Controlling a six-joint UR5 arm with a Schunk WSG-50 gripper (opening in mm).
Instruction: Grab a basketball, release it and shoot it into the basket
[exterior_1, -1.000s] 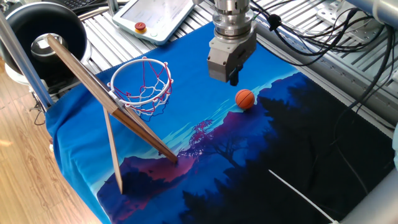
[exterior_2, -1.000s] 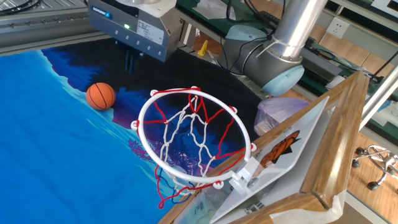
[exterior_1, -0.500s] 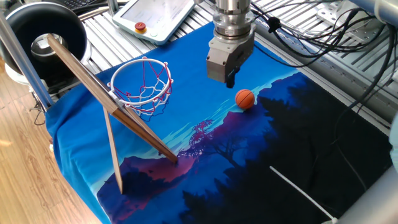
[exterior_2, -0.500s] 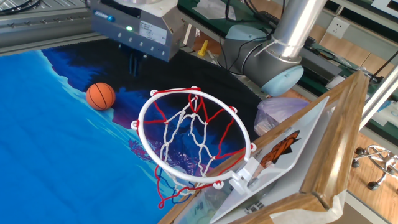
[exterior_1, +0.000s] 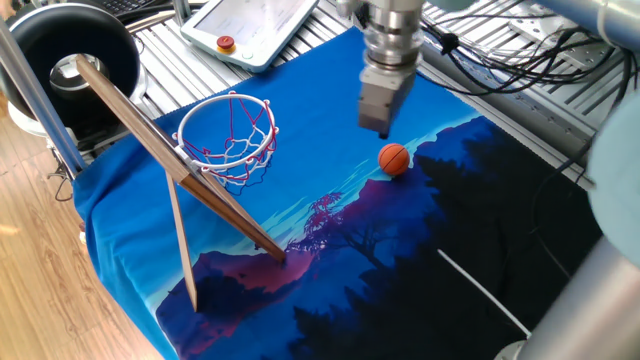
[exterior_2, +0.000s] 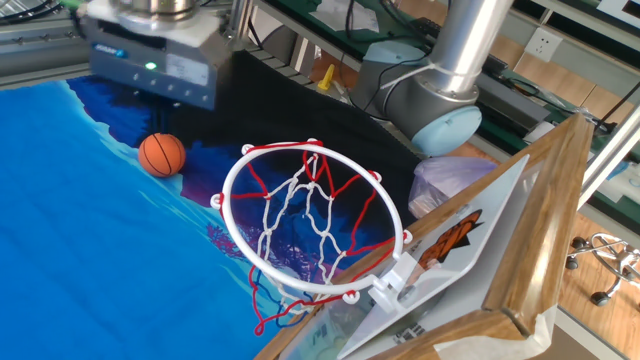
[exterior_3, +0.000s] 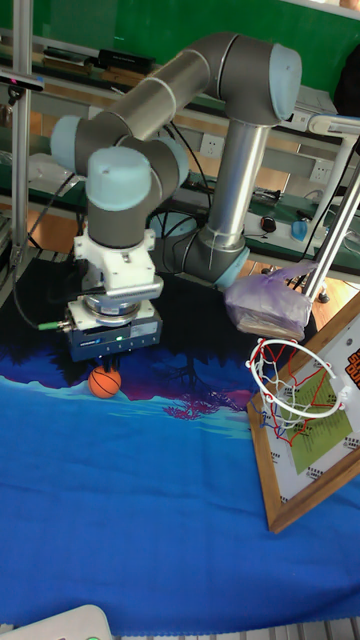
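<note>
The basketball (exterior_1: 394, 159) lies on the blue cloth (exterior_1: 300, 200) covering the worktop, well apart from the basket (exterior_1: 228, 138), with the end effector (exterior_1: 381, 128) poised just above it, its fingers mostly hidden, so I cannot tell whether they are spread or closed.

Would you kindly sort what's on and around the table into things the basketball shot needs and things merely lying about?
Needed:
basketball
basket
gripper

Lying about:
black tub
teach pendant with a red button
purple bag
cables
</note>
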